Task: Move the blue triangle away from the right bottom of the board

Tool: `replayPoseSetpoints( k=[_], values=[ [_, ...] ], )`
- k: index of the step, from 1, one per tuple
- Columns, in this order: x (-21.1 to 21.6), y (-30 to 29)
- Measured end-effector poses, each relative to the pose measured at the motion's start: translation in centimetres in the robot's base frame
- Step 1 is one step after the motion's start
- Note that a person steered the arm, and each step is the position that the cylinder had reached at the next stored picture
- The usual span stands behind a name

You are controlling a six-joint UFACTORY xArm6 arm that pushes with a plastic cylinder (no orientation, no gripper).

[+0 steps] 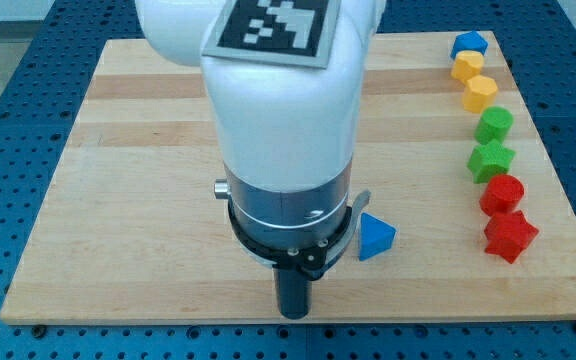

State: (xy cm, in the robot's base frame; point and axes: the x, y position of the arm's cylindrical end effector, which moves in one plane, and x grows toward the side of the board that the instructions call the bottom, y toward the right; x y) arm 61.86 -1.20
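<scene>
The blue triangle [374, 237] lies on the wooden board [138, 200] near the view's bottom, a little right of centre. My white arm fills the middle of the view. My dark rod comes down at the board's bottom edge, and my tip [293, 313] sits left of and below the blue triangle, a short gap away.
A column of blocks runs down the board's right edge: a blue block [469, 45], two yellow blocks [467, 67] [480, 93], two green blocks [495, 124] [491, 160], and two red blocks [503, 192] [510, 236]. The board rests on a blue perforated table [8, 120].
</scene>
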Motion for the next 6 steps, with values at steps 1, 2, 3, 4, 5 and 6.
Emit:
replayPoseSetpoints(
  k=[1, 2, 3, 4, 5, 6],
  values=[
    [-5.4, 3.3],
    [-13.0, 5.5],
    [-13.1, 5.5],
    [-13.1, 5.5],
    [-13.1, 5.5],
    [-10.1, 2.6]
  ],
)
